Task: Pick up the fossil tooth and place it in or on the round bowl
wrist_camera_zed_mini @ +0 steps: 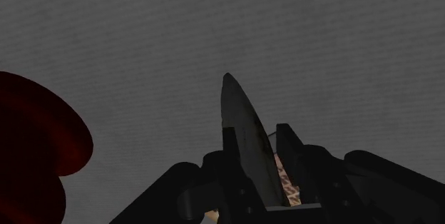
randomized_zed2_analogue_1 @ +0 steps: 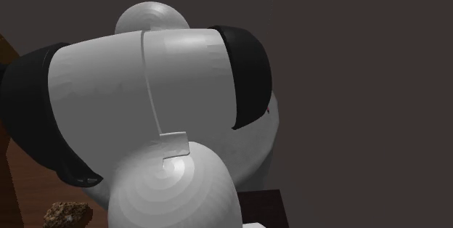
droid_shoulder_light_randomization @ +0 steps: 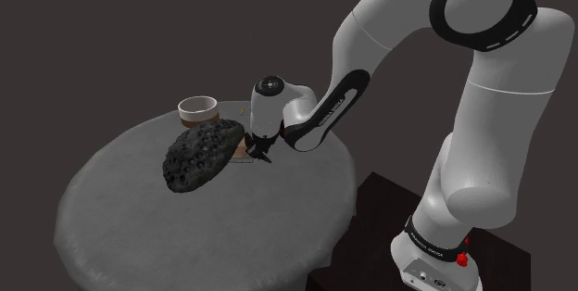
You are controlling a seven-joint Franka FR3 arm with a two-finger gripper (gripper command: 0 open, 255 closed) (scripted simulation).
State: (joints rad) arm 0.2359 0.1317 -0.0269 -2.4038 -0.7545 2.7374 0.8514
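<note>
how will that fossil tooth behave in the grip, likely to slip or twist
The fossil tooth looks stiff: it shows a sharp straight point beyond the tool, so it probably won't flex. Its faces taper and look smooth, so it may slide or pivot between the fingers. The thin tip seems likeliest to chip against the table.
</note>
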